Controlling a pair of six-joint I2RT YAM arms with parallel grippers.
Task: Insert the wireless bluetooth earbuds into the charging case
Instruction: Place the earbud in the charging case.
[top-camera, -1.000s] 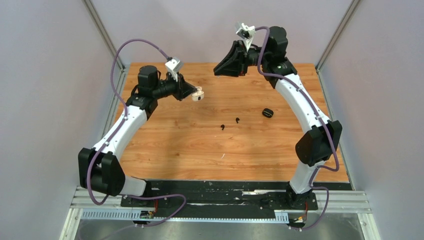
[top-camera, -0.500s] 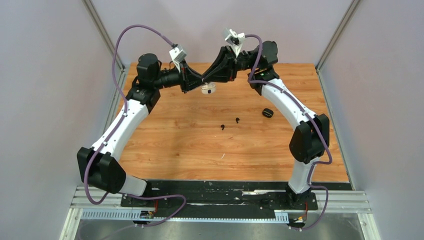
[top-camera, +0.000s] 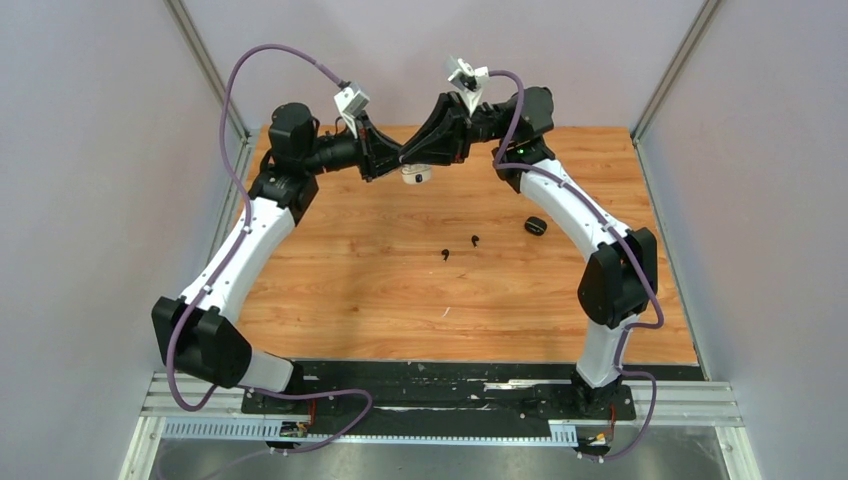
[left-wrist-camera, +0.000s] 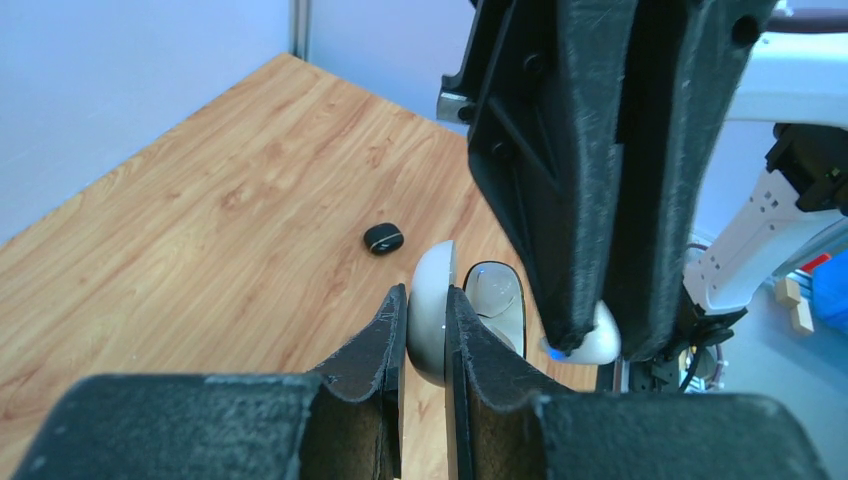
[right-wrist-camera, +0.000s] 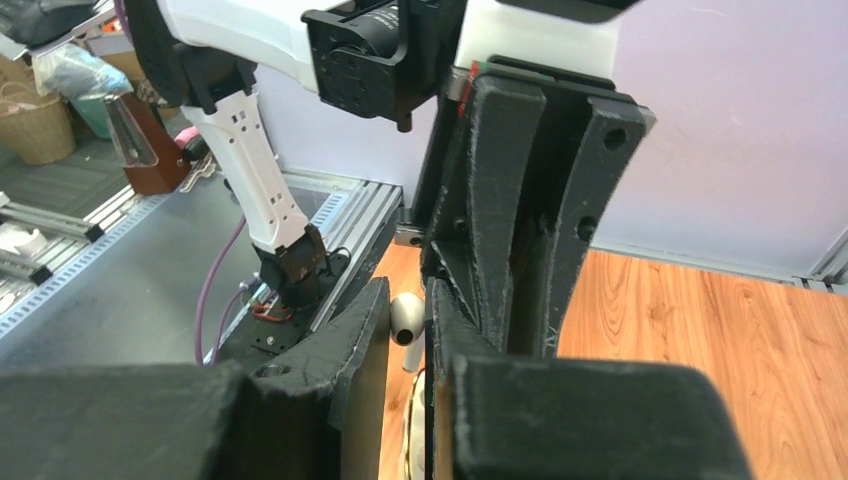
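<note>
My left gripper (left-wrist-camera: 425, 296) is shut on the lid of an open white charging case (left-wrist-camera: 497, 295), held above the back middle of the table (top-camera: 340, 290). My right gripper (right-wrist-camera: 405, 290) is shut on a white earbud (right-wrist-camera: 405, 318), stem pointing down, just above the case's open cavity (right-wrist-camera: 412, 440). In the left wrist view that earbud (left-wrist-camera: 598, 347) shows between the right fingers (left-wrist-camera: 560, 200), close beside the case. In the top view the two grippers meet tip to tip over the case (top-camera: 416, 176). Two black earbuds (top-camera: 445, 254) (top-camera: 474, 240) lie on the table.
A shut black case (top-camera: 535, 226) sits right of the middle, also seen in the left wrist view (left-wrist-camera: 383, 238). A pale sliver (top-camera: 446, 312) lies nearer the front. Pale lilac walls close in the back and sides.
Over the last second both arms swung together at the back middle: the left carried the case rightward, and the right came left and down with the earbud. Barely any motion in the last half second.
</note>
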